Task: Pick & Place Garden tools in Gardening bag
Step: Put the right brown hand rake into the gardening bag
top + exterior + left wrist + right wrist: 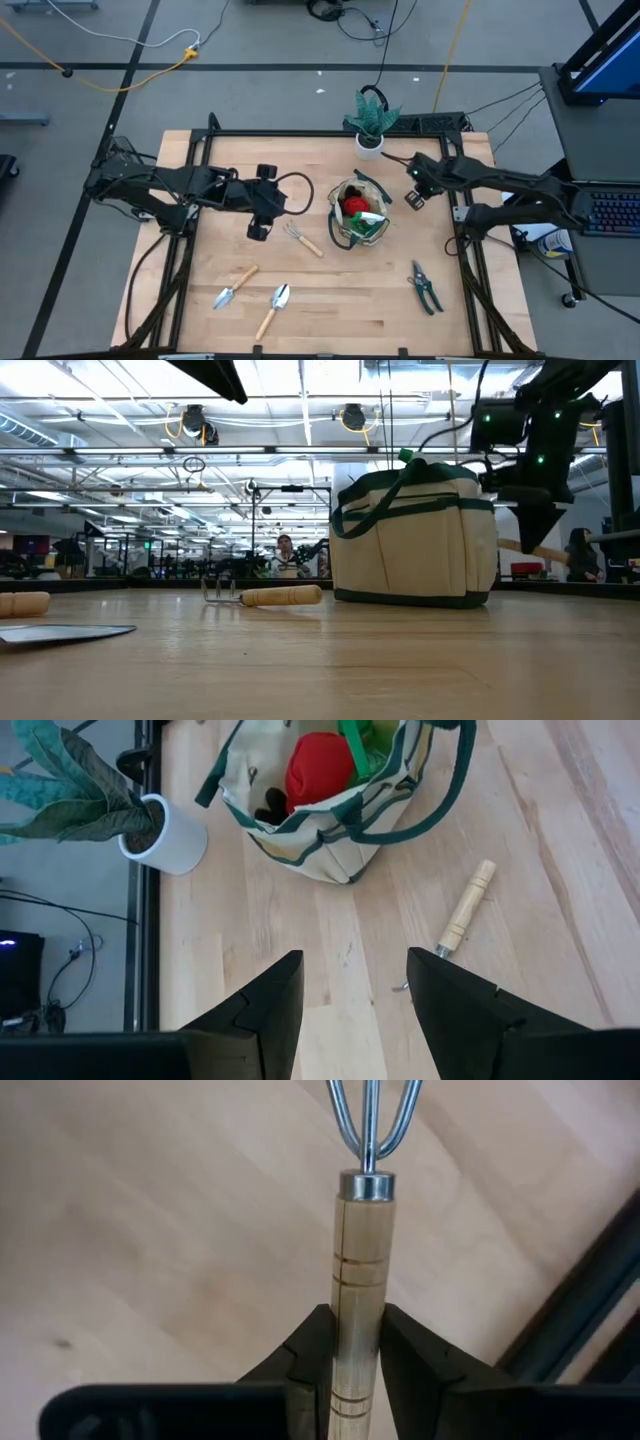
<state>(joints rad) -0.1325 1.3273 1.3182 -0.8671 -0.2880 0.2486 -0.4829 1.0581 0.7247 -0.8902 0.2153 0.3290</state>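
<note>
One right gripper (350, 1342) clamps a wooden-handled tool (361, 1250), possibly a rake.

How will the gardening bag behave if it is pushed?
The gardening bag probably slides rather than tips: it sits wide and low on the smooth table. Its canvas walls likely give, and its loop handles look floppy.

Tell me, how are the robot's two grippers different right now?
The left gripper is open and holds nothing; the right gripper is shut on a wooden-handled tool with metal prongs. The left gripper is to the left of the gardening bag; the right gripper is to the bag's right. Both are dark and have two fingers.
</note>
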